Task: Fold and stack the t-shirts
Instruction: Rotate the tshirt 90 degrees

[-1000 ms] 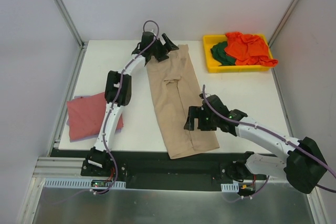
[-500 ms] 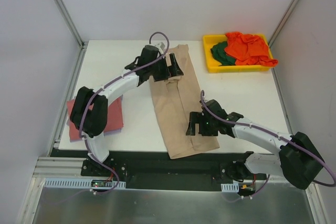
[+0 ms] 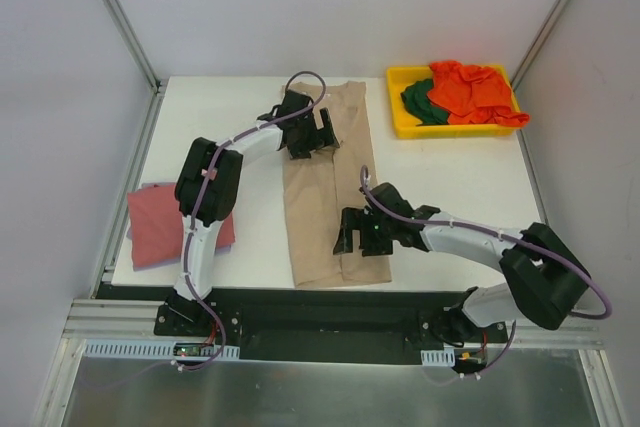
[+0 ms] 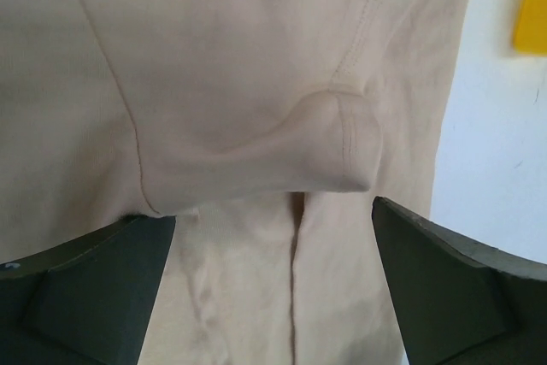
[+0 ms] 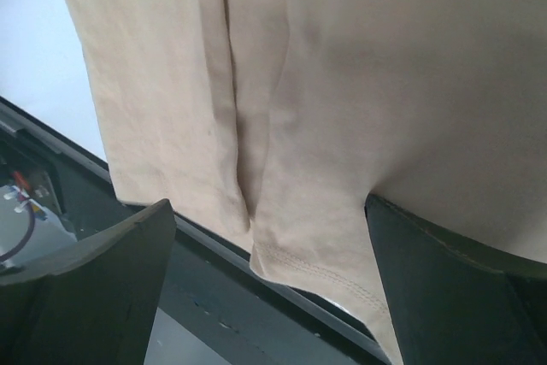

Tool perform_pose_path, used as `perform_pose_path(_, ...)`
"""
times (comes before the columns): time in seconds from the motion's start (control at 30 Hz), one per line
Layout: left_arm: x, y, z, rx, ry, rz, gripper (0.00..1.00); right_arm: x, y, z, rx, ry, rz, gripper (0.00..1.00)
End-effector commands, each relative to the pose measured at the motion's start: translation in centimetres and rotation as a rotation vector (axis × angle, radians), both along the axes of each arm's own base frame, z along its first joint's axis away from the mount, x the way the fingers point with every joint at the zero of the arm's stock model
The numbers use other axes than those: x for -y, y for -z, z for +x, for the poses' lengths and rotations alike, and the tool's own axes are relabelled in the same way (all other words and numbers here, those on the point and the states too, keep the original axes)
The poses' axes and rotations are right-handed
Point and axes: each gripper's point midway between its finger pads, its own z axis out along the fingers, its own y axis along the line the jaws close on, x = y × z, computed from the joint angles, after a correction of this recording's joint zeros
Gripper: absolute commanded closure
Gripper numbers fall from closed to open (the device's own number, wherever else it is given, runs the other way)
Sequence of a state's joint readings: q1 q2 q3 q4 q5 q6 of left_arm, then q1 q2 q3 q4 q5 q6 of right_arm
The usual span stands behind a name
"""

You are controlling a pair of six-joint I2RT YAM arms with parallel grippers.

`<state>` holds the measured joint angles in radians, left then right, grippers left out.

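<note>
A large tan t-shirt point(image 3: 325, 197) lies down the middle of the table as a long narrow strip, its hem at the near edge. My left gripper point(image 3: 312, 137) hovers open over its upper part, where a folded sleeve point(image 4: 338, 147) bulges just ahead of the left gripper point(image 4: 272, 237). My right gripper point(image 3: 360, 239) stands open over the lower part, and in the right wrist view the right gripper point(image 5: 267, 228) straddles the hem point(image 5: 316, 275) at the table's edge. A folded dusty-red t-shirt point(image 3: 172, 222) rests at the left edge, with a lavender edge point(image 3: 145, 186) showing under it.
A yellow bin point(image 3: 402, 125) at the back right holds crumpled orange-red t-shirts point(image 3: 470, 90) and a dark green one point(image 3: 418, 102); its corner point(image 4: 532, 6) shows in the left wrist view. The black rail point(image 5: 214, 297) runs along the table's near edge.
The tan t-shirt lay slanted; now it runs straighter, its lower end shifted left. The left gripper came down over its upper part, and the right gripper moved left.
</note>
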<state>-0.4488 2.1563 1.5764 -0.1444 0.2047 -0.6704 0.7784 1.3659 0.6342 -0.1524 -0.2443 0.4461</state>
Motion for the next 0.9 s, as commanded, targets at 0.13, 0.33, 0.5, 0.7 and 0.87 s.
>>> perform_pose_path(0.13, -1.1, 0.7, 2.3, -0.017, 0.057, 0.032, 0.01, -2.8, -0.4, 2.2, 0.037, 0.006, 0.005, 0.04)
perform_pose_path(0.33, -0.6, -6.9, -1.6, 0.113, 0.147, 0.012, 0.01, -3.4, -5.0, 3.2, 0.164, -0.031, 0.08, 0.04)
perform_pose_path(0.5, -0.9, -10.4, -9.2, 0.162, 0.193, 0.022, 0.01, -1.0, -8.0, 3.5, 0.298, 0.047, 0.105, 0.04)
perform_pose_path(0.7, -2.5, -9.8, -18.6, 0.15, 0.181, 0.03, 0.01, 3.1, -8.8, 3.3, 0.385, 0.177, 0.082, 0.04)
perform_pose_path(0.87, -4.7, -7.1, -25.4, 0.098, 0.154, 0.009, 0.01, 5.1, -7.3, 2.4, 0.359, 0.242, 0.07, 0.04)
